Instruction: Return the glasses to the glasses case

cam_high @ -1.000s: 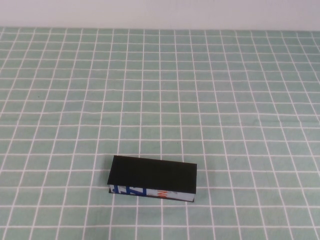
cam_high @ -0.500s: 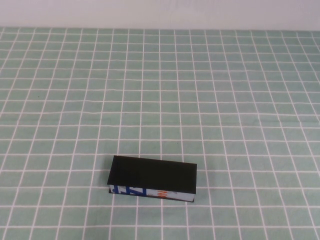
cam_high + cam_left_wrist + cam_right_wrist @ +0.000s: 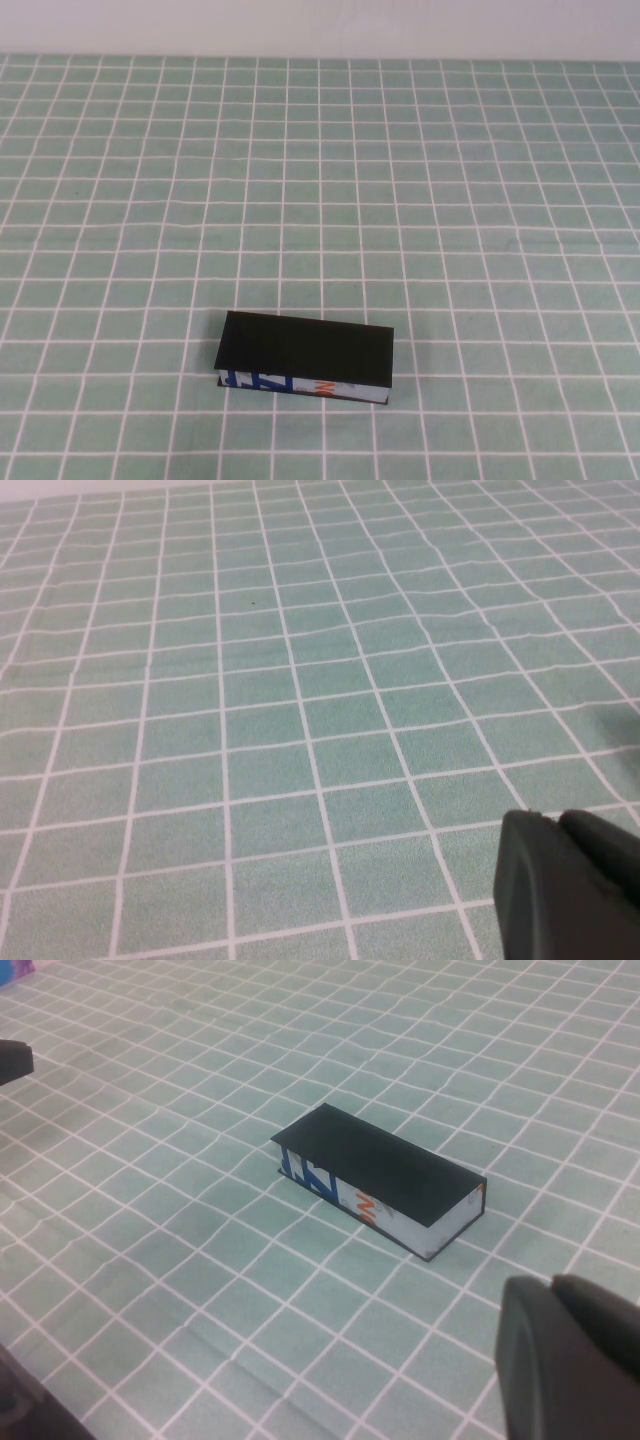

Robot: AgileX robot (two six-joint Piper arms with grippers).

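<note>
While you look down from the high camera, you see the glasses case [image 3: 306, 354] lying closed near the front of the table [image 3: 480, 200], a little to the left of centre, its flat black lid facing up and its white front edge with blue and orange print turned toward the robot. You see the green cloth with its white grid running under it and away on every side. Neither arm enters that view. From the right wrist camera you see the same case [image 3: 380, 1178] resting flat on the cloth, lid shut, with the printed edge showing along one long side; a dark finger of the right gripper [image 3: 570, 1360] juts into the corner of that picture, well apart from the case and touching nothing. From the left wrist camera you see only cloth and a dark finger of the left gripper [image 3: 565, 885] above it. You cannot tell from these views how wide either gripper stands. You cannot see the glasses in any view, and the shut lid hides the case's inside.
</note>
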